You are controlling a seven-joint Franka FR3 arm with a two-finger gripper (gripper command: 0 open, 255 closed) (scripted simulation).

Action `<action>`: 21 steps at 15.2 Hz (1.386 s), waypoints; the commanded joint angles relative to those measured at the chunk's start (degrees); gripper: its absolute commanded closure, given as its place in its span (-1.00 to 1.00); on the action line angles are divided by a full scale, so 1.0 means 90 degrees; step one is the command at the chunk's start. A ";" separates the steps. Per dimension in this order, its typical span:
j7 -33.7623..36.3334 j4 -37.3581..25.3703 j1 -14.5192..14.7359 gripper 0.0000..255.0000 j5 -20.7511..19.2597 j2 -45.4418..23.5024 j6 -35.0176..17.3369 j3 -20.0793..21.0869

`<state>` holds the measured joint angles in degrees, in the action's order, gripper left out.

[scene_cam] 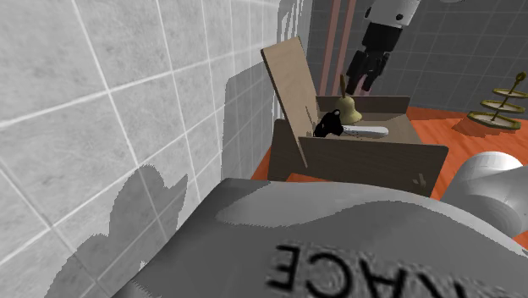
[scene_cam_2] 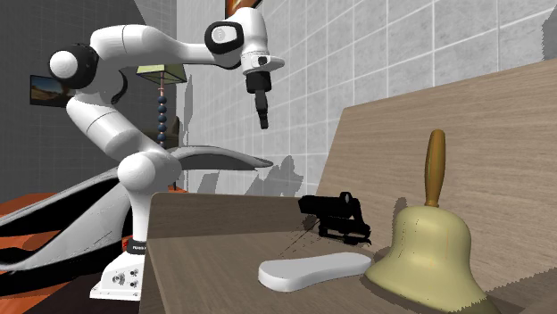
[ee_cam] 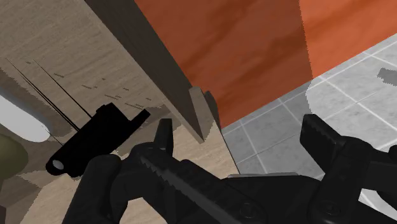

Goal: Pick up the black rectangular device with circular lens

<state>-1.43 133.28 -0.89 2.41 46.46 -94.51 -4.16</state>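
The black rectangular device (scene_cam: pixel 328 124) lies inside an open brown box (scene_cam: pixel 372 157), close to the upright flap. In the second exterior view the device (scene_cam_2: pixel 335 215) rests on the box floor, between a white flat object (scene_cam_2: pixel 312 268) and the tall flap. My gripper (scene_cam_2: pixel 262 118) hangs well above the box, open and holding nothing. In the shoulder view the gripper (scene_cam: pixel 366 80) hovers over the box's far side. In the wrist view the device (ee_cam: pixel 95 141) shows beyond and to the outside of one finger (ee_cam: pixel 164 153), while the gripper (ee_cam: pixel 245 143) itself is over the box's edge, with orange floor and a tiled wall beyond.
A brass bell with a wooden handle (scene_cam_2: pixel 429 245) stands in the box beside the white object. The box's raised flap (scene_cam: pixel 292 80) leans by the tiled wall (scene_cam: pixel 101 110). A gold tiered stand (scene_cam: pixel 499 106) sits on the orange floor (scene_cam: pixel 474 144).
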 commanded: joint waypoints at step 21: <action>-0.5684 0.1650 0.0689 -1.00 -0.1685 -0.0976 -0.3831 -0.3817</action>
<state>-49.36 148.30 4.27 -12.55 39.36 -126.69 -36.07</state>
